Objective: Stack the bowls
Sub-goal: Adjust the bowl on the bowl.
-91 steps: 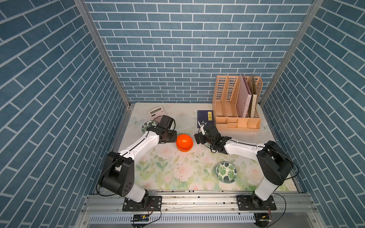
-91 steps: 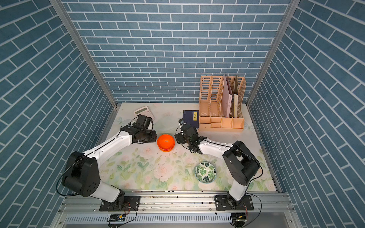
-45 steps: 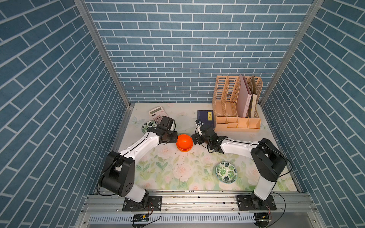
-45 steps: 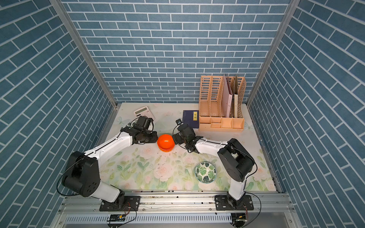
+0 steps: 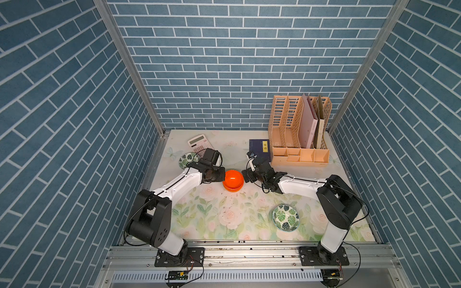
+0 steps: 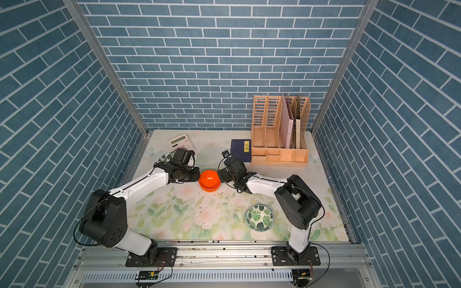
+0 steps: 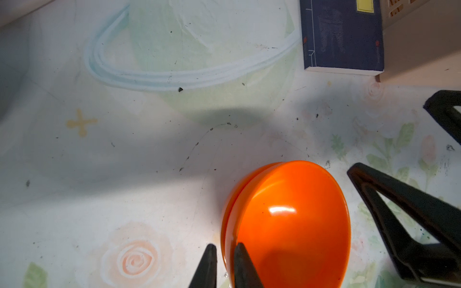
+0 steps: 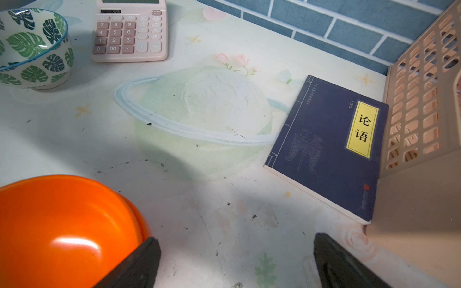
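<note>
Two glossy orange round bowls (image 5: 233,180) sit nested, one inside the other, at the middle of the floral-printed desk (image 5: 219,219). The left end effector (image 7: 225,245) has its fingers drawn close together, pinching the orange pair's rim. The right end effector (image 8: 237,239) is spread wide, just beside the pair on the opposite side. One white round bowl with green leaf print (image 5: 187,159) stands left of centre, near the pink calculator (image 5: 199,143). A second leaf-print bowl (image 5: 286,217) stands at lower right, well apart.

Bright overhead light, soft shadows, sharp focus
</note>
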`<state>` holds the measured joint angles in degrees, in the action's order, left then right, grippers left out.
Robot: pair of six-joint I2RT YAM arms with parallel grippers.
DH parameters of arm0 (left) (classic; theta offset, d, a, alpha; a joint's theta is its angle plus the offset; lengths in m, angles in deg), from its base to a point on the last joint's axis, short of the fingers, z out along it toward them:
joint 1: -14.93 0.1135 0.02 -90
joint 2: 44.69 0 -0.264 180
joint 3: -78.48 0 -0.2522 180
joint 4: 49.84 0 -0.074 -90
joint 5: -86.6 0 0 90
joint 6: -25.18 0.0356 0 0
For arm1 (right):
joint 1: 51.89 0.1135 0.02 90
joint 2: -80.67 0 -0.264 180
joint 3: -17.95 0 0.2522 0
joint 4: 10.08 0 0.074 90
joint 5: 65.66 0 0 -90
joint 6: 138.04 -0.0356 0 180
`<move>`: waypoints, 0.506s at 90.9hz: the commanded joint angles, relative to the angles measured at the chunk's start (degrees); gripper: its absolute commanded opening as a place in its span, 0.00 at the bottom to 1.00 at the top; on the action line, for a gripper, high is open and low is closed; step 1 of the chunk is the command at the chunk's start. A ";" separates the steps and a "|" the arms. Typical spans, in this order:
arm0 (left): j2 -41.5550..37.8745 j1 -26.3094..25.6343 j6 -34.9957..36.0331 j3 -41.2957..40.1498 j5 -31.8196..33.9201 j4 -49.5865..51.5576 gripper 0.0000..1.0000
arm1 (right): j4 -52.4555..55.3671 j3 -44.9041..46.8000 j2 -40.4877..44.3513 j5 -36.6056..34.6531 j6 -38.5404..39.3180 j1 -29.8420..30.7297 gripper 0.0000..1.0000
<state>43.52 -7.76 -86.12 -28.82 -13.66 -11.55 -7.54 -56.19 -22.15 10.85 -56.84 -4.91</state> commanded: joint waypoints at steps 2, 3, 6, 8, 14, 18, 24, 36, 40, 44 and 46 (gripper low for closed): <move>1.35 0.01 -0.36 -1.45 -0.52 -0.64 0.18 | 0.15 -0.97 -0.11 -0.12 -1.39 0.34 0.99; 1.31 -0.03 -0.43 -1.54 -0.49 -0.72 0.18 | 0.19 -0.93 -0.10 -0.08 -1.44 0.32 0.99; 1.30 -0.01 -0.41 -1.81 -0.48 -0.89 0.18 | 0.29 -0.89 0.03 -0.04 -1.40 0.36 0.99; 1.28 0.02 -0.45 -1.92 -0.42 -1.00 0.18 | 0.25 -0.82 0.18 -0.04 -1.44 0.38 0.99; 1.62 0.00 -0.56 -2.27 -0.53 -1.26 0.17 | 0.28 -0.71 0.42 0.16 -1.40 0.36 1.00; 1.90 -0.01 -0.58 -2.56 -0.62 -1.44 0.17 | 0.33 -0.66 0.66 0.28 -1.41 0.40 0.99; 1.82 0.01 -0.79 -2.89 -0.79 -1.90 0.17 | 0.33 -0.54 1.01 0.67 -1.41 0.41 0.99; 1.53 0.02 -0.88 -2.80 -1.11 -2.14 0.17 | -0.10 0.10 1.76 1.36 -1.80 0.40 0.99; 1.51 0.00 -0.93 -2.78 -1.45 -2.29 0.17 | -0.31 0.31 1.99 1.37 -1.91 0.41 0.99; 1.62 0.02 -1.00 -2.83 -2.01 -2.62 0.17 | -0.42 0.43 2.22 1.42 -1.99 0.46 0.99; 1.64 0.02 -1.02 -2.90 -2.25 -2.99 0.16 | -0.45 0.44 2.31 1.49 -1.96 0.41 0.99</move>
<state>44.61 -7.76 -86.93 -31.22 -14.89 -13.98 -7.56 -56.19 -21.98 11.70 -56.86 -4.89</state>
